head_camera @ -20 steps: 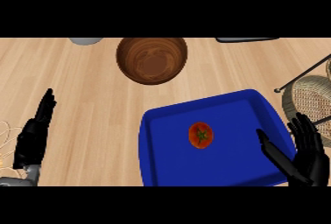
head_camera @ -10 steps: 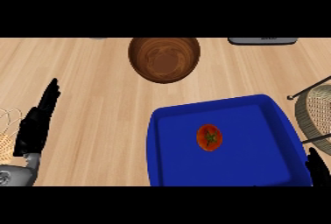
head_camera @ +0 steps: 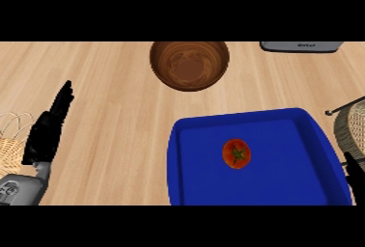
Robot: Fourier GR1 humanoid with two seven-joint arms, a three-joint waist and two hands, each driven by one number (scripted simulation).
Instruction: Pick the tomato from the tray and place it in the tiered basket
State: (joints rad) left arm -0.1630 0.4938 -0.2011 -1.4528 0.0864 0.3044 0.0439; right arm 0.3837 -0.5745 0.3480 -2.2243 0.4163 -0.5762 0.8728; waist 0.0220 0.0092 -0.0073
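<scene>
My left hand (head_camera: 49,132) rests open at the worktop's left edge, fingers straight, holding nothing. The small red tomato (head_camera: 236,153) lies mid-tray in the blue plastic tray (head_camera: 187,166), well right of it. My right hand (head_camera: 354,167) barely shows at the right edge; I cannot tell its state, though it looks nearer.

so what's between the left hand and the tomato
In the head view, bare wooden counter and then the blue tray's near rim and floor lie between the left hand and the tomato. No other object sits there.
</scene>
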